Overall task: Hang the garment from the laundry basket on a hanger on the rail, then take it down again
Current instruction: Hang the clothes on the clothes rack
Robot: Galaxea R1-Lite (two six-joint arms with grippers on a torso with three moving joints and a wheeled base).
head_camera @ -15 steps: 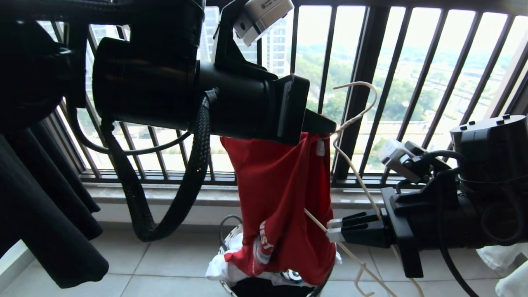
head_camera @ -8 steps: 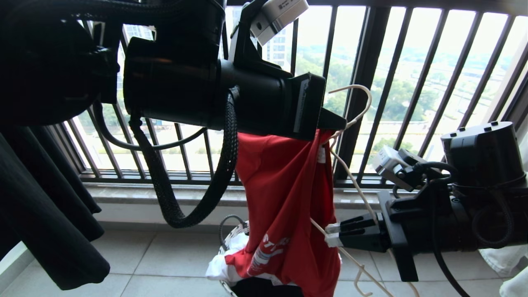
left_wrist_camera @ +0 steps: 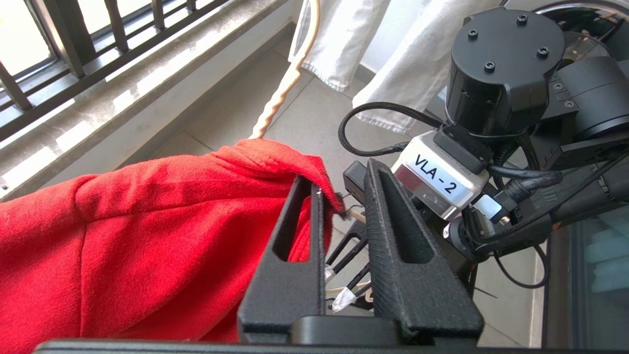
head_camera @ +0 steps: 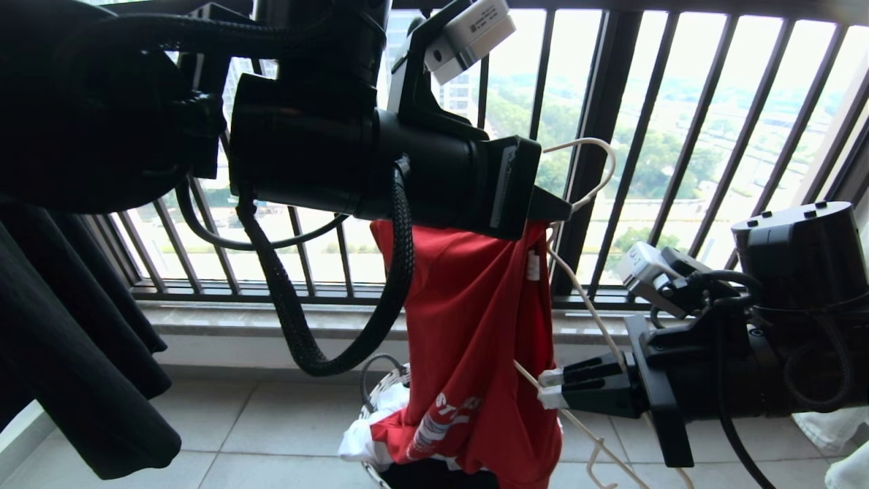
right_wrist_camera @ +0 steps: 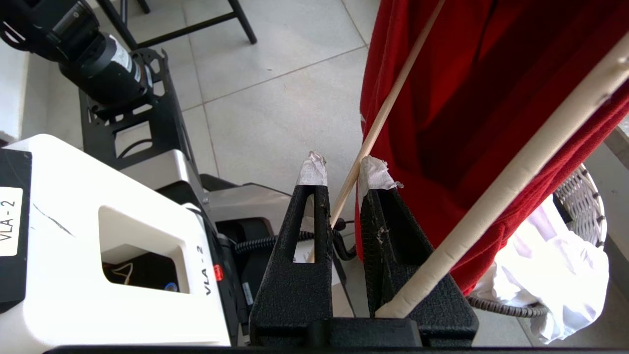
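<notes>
The garment [head_camera: 475, 305], a red T-shirt, hangs from my left gripper [head_camera: 560, 207] down into the laundry basket [head_camera: 380, 394]. In the left wrist view my left gripper [left_wrist_camera: 339, 174] is open by a narrow gap. The garment's [left_wrist_camera: 123, 221] top edge lies draped over one fingertip, not between the jaws. The hanger [head_camera: 584, 141] stands tilted just right of the shirt, its hook free in the air. My right gripper [head_camera: 546, 387] is shut on its lower wire, and its taped tips [right_wrist_camera: 344, 169] straddle the hanger [right_wrist_camera: 516, 172] beside the garment [right_wrist_camera: 467, 98]. The rail is out of view.
A dark barred window railing [head_camera: 679, 170] and stone sill [head_camera: 237, 319] run close behind. A black garment [head_camera: 68, 339] hangs at the left. White cloth [head_camera: 360, 441] lies in the basket [right_wrist_camera: 585, 206], and more white cloth [head_camera: 835, 421] hangs at the far right.
My left arm has moved right and a little down, carrying the shirt's top toward the hanger's neck. Its jaws have parted. The right gripper has kept its place on the hanger.
</notes>
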